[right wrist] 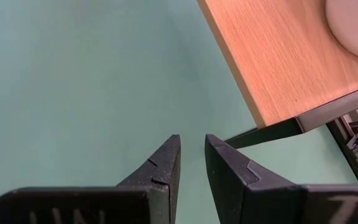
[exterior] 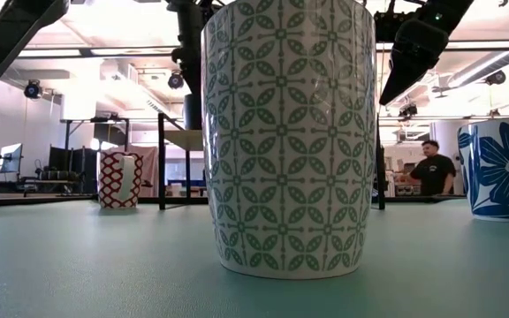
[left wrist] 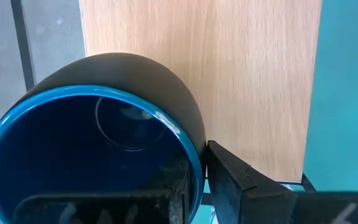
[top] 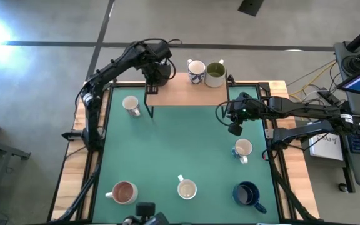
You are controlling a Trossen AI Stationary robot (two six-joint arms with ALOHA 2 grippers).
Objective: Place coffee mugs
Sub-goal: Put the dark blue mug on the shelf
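Nearest the low camera, we are looking at a white mug with a green leaf pattern [exterior: 283, 132] standing upright on the green surface [exterior: 78, 265] and filling the middle of that view, so much of what lies behind it is hidden. The high view shows what the low one cannot: this same mug [top: 187, 188] is sitting at the near edge between a mug with a pink-brown inside [top: 124, 192] and a dark blue mug [top: 247, 194].

Farther in, a cream mug with blue flowers [top: 243, 149] is standing on the right side of the surface, and a red-patterned mug [top: 130, 105] on the left. Above the flowered mug, the right hand [top: 235, 129] is hanging over the mat; the right wrist view shows its hand [right wrist: 192, 163] with fingers only a narrow gap apart, holding nothing and touching nothing.

Farther still, a wooden shelf [top: 186, 92] is standing raised at the far edge. The left hand [top: 157, 74] is over its left end. Only the left wrist view shows its grip: the hand [left wrist: 194, 180] is pinching the rim of a second dark blue mug [left wrist: 104, 137], one finger inside and one outside the wall.

On the same shelf, well apart from that hand, a white mug with a blue pattern [top: 196, 70] and a mug with an olive-green inside [top: 215, 73] are standing just beside each other.

Beyond the surface, the low view shows a person [exterior: 432, 168] in the room.
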